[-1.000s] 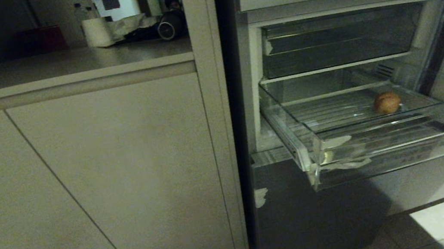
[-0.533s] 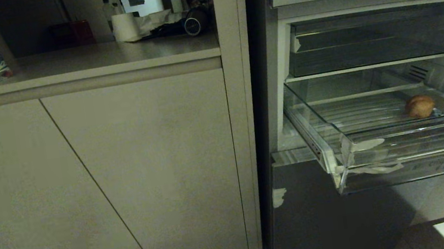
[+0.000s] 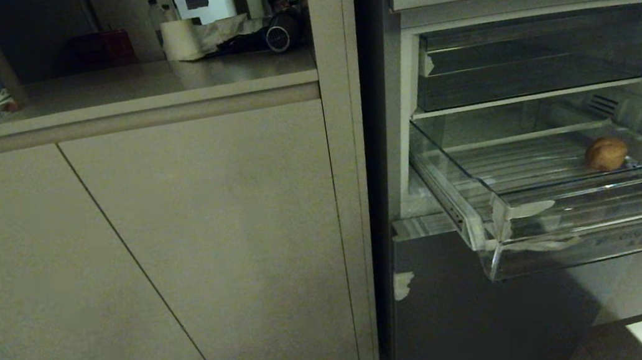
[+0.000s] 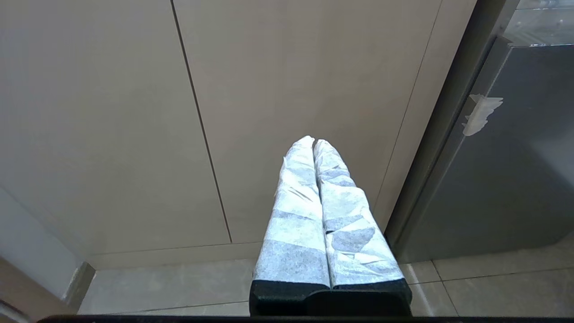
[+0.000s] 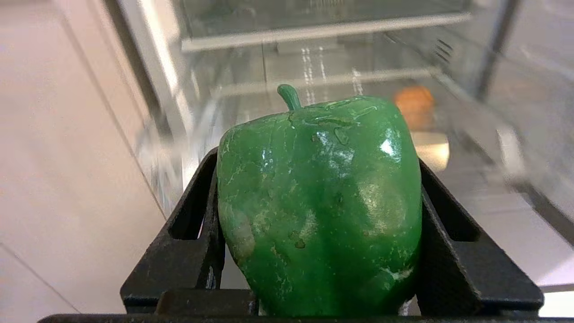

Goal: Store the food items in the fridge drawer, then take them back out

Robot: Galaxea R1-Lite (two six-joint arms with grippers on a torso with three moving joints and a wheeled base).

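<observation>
Open fridge compartment beside a beige cabinet run [image 3: 137, 256], seen from the head camera. The fridge drawer [image 3: 587, 243], a clear bin with a ribbed floor, stands pulled well out of the fridge, so its interior is reachable from above and in front; the shallower smoky bin [image 3: 536, 58] above it remains pushed in. One food item, a round tan-brown potato-like lump [image 3: 606, 154], rests on the drawer floor toward the rear right corner, apart from the walls, which leaves the front and left of the floor free for a second item.

The right gripper [image 5: 318, 215] faces the drawer opening, its black jaws clamped on the flanks of a glossy green bell pepper [image 5: 320, 202] with the stem pointing up; judged from this, the storing phase is under way and the pepper goes in next.

The left gripper [image 4: 312, 142], its wrapped fingers [image 4: 296, 215] pressed together on nothing, hangs low before the cabinet doors, apparently parked clear of the drawer.
</observation>
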